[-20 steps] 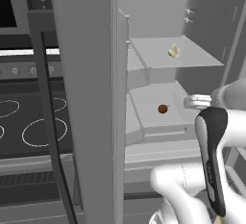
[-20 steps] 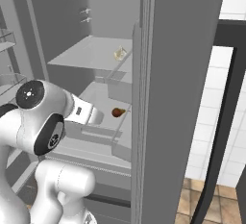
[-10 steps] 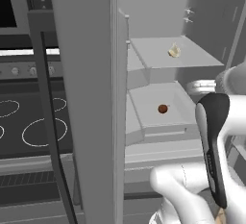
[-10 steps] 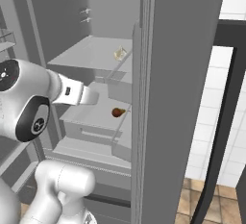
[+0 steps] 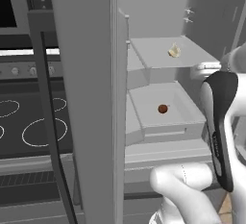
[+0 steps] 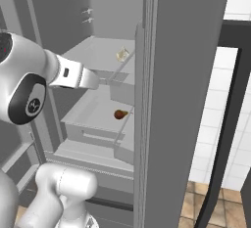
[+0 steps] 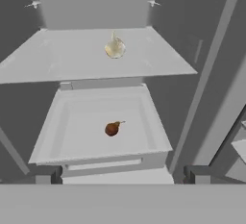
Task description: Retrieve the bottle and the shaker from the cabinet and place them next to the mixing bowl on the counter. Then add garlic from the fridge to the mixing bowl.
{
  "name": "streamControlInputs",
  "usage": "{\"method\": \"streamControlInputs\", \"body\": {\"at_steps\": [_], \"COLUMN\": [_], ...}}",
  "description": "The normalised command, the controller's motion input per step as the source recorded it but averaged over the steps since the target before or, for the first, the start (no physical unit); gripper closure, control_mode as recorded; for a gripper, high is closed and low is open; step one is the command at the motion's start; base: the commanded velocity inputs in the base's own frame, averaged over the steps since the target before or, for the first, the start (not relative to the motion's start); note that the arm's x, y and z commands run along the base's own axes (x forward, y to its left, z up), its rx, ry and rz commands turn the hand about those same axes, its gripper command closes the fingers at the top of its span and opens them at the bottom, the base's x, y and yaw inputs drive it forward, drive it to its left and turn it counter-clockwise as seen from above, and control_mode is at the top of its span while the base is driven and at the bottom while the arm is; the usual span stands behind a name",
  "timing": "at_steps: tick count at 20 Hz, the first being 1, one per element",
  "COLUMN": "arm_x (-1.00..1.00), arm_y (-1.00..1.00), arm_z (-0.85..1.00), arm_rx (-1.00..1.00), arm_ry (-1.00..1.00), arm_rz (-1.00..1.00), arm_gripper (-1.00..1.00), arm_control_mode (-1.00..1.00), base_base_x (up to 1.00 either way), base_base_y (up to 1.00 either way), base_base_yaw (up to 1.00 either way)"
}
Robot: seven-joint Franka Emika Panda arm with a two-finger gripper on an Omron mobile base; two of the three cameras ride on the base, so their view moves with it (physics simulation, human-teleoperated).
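The fridge (image 5: 86, 98) stands open, its pale shelves and a drawer in front of me. The garlic (image 7: 115, 48), a small cream bulb, lies on the upper shelf (image 7: 57, 59); it is also in the left base view (image 5: 174, 51) and the right base view (image 6: 121, 54). My gripper (image 7: 122, 177) is open and holds nothing. It faces into the fridge, in front of and below the garlic, well apart from it. From the right base view the hand (image 6: 73, 75) reaches in from the left at shelf height. The bottle, shaker, cabinet, mixing bowl and counter are out of view.
A small brown fruit (image 7: 112, 129) with a stem lies in the open drawer (image 7: 144, 160) under the shelf. The fridge door (image 6: 181, 100) stands open to one side. A black stovetop with ringed burners (image 5: 29, 122) sits left of the fridge.
The hand has risen from drawer height to about shelf height. The gripper has stayed open, and the garlic and brown fruit have not moved.
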Motion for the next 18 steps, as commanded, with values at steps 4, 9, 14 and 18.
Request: {"method": "streamControlInputs", "body": {"at_steps": [4, 9, 14, 18], "arm_x": [0.31, 0.27, 0.33, 0.47], "arm_y": [0.1, 0.11, 0.01, -0.05], "arm_z": [0.0, 0.0, 0.01, 0.14], "arm_rx": [-0.03, -0.06, -0.04, 0.0], "arm_ry": [-0.01, -0.09, -0.1, -0.01], "arm_rz": [0.0, 0.0, 0.0, 0.0], "arm_gripper": [-1.0, -1.0, -1.0, -1.0], "arm_control_mode": [-1.0, -1.0, -1.0, -1.0], "base_base_x": [0.0, 0.0, 0.0, 0.0], "base_base_y": [0.0, 0.0, 0.0, 0.0], "base_base_yaw": [0.0, 0.0, 0.0, 0.0]}}
